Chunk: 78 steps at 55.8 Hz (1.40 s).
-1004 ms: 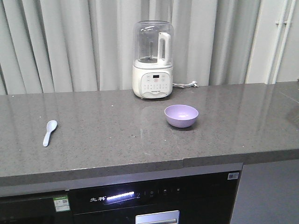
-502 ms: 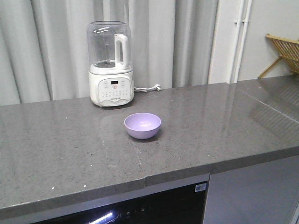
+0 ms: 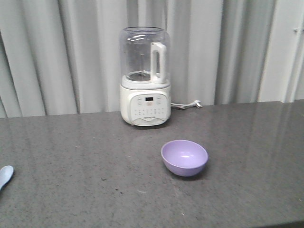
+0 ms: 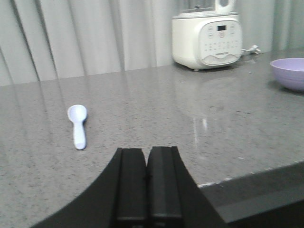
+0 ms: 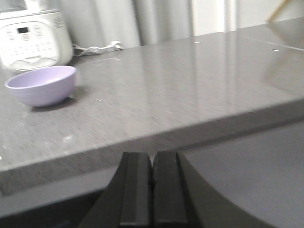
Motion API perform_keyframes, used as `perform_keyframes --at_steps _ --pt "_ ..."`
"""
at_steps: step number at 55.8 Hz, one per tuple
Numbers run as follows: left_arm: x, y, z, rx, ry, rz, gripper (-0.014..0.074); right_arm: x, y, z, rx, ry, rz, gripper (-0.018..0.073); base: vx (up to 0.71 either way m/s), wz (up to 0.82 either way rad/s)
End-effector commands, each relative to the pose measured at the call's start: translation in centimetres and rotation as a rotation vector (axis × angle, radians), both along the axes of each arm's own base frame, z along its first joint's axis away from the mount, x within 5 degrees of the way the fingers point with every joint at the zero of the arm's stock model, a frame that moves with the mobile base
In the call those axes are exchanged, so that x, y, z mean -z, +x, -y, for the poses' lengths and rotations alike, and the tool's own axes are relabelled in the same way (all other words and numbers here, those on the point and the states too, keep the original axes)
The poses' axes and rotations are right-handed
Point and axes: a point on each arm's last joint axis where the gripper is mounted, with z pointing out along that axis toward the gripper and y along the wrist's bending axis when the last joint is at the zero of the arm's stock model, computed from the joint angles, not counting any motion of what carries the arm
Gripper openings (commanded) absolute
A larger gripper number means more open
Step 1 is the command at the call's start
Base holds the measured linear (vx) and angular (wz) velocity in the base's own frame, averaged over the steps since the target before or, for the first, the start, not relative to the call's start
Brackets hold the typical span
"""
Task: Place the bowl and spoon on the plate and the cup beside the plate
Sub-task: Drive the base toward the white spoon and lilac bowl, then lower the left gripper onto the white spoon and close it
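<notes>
The lavender bowl [image 3: 184, 157] stands upright on the grey counter [image 3: 95, 180], in front of the blender; it also shows as the bowl [image 4: 289, 72] at the right edge of the left wrist view and the bowl [image 5: 42, 85] at the left of the right wrist view. The pale-blue spoon [image 4: 78, 125] lies flat on the counter, scoop away from me; only the spoon's tip [image 3: 4, 175] shows at the front view's left edge. My left gripper [image 4: 146, 156] is shut and empty near the counter's front edge. My right gripper [image 5: 152, 159] is shut and empty, above the level of the counter top. The plate and cup are out of view.
A white blender [image 3: 145, 78] with a clear jug stands at the back by the grey curtain, its cable [image 3: 187, 105] trailing right. The counter's front edge [image 5: 156, 135] crosses the right wrist view, a cabinet face beneath it.
The front view has swung back left and drawn closer: blender and bowl sit farther right and larger, and the spoon's tip has come back in at the left edge.
</notes>
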Motion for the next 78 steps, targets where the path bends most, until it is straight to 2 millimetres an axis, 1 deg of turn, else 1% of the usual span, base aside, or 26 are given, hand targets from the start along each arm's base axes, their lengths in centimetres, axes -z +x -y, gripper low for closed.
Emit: perform_keyframes --at_steps 1,25,43,67,75,78 --pt "-1.73 -0.26 -0.07 -0.004 -0.021 0.122 0.0003 -0.67 0.05 -0.1 -0.011 -0.02 0.081 -0.0008 0.35 0.49" --pt "-1.73 -0.26 -0.07 -0.004 -0.021 0.122 0.0003 -0.67 0.05 -0.1 -0.011 -0.02 0.081 -0.0008 0.3 0.33" --pt "-1.73 -0.26 -0.07 -0.004 -0.021 0.122 0.0003 -0.67 0.05 -0.1 -0.011 -0.02 0.081 -0.0008 0.15 0.05" --pt "-1.73 -0.26 -0.07 -0.004 -0.021 0.122 0.0003 -0.67 0.05 -0.1 -0.011 -0.02 0.082 -0.0008 0.03 0.01" --pt "-1.74 -0.26 -0.07 -0.004 -0.021 0.124 0.0003 -1.15 0.07 -0.2 -0.022 -0.025 0.135 -0.0008 0.0 0.0" --pt "-2.04 -0.3 -0.08 -0.005 -0.024 0.152 0.0003 -1.44 0.06 -0.27 -0.028 -0.027 0.166 -0.0008 0.0 0.0"
